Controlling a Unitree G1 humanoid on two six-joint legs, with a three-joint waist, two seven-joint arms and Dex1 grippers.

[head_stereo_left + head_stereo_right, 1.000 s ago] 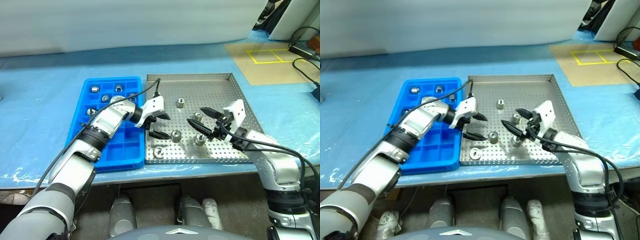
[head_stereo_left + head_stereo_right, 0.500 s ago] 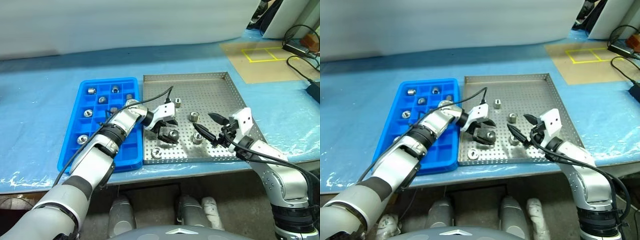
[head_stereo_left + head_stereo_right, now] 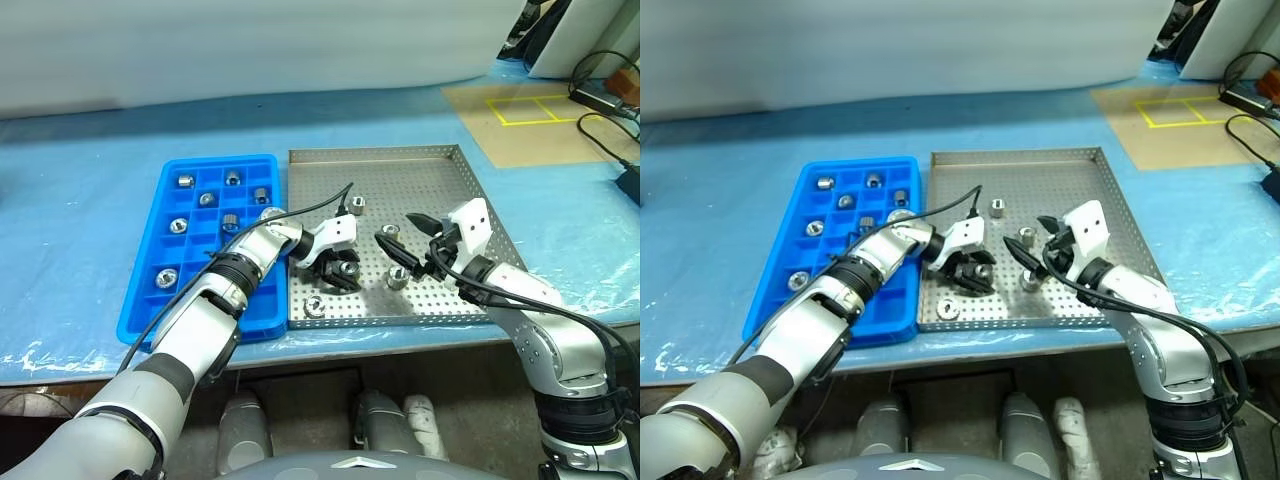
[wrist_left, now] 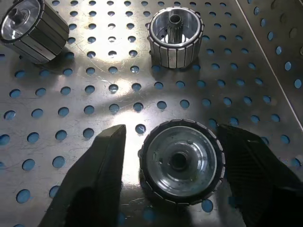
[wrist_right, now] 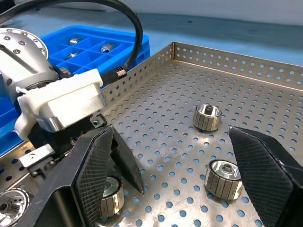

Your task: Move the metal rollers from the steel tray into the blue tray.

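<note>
Several metal rollers lie on the steel tray [image 3: 430, 180], among them ones at the back [image 3: 357, 204], in the middle [image 3: 397, 278] and by the front rim [image 3: 314, 306]. My left gripper [image 3: 345, 270] is low over the tray's left part, open, straddling one roller [image 4: 182, 161]. One finger [image 4: 255, 175] meets its rim, and the other finger [image 4: 94, 179] stands a narrow gap off. My right gripper [image 3: 392, 226] hovers open above the tray's middle, holding nothing. The blue tray [image 3: 200, 335] lies left of the steel tray with several rollers [image 3: 185, 181] in its compartments.
A blue plastic sheet [image 3: 80, 230] covers the table. A brown mat with a yellow taped square [image 3: 530, 105] and black cables [image 3: 610, 100] lie at the back right. The table's front edge runs just below both trays.
My left gripper has come down and to the right onto a roller, and its fingers have drawn in around it. The right gripper stays open, at about the same height. The camera has shifted.
</note>
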